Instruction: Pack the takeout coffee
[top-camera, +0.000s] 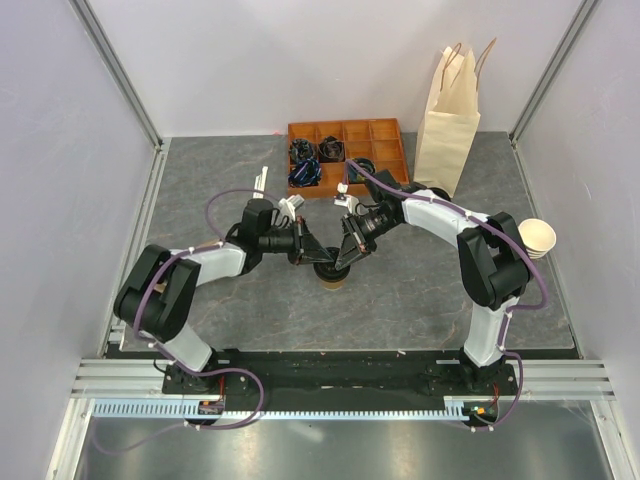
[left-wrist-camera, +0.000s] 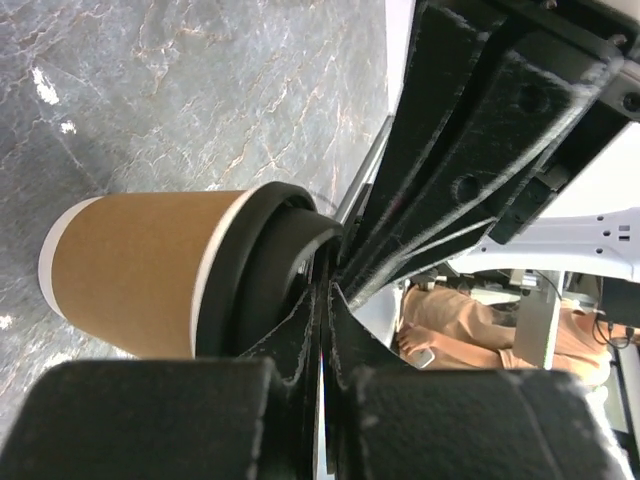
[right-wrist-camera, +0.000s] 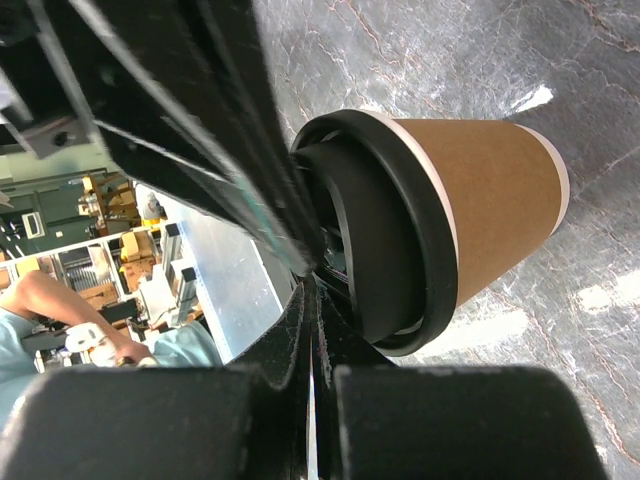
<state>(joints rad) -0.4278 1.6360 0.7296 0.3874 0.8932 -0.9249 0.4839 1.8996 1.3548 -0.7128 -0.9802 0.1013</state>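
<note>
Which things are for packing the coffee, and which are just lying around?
For the job:
- takeout coffee, in the middle
- paper bag, probably where the coffee goes

Just lying about:
- orange tray with small dark bits in it
- stacked lidless cups on the right

Top view: takeout coffee (top-camera: 331, 278) was partly hidden under left gripper (top-camera: 314, 260) and right gripper (top-camera: 344, 260); tray (top-camera: 385, 135) contents too small, possibly lids.
</note>
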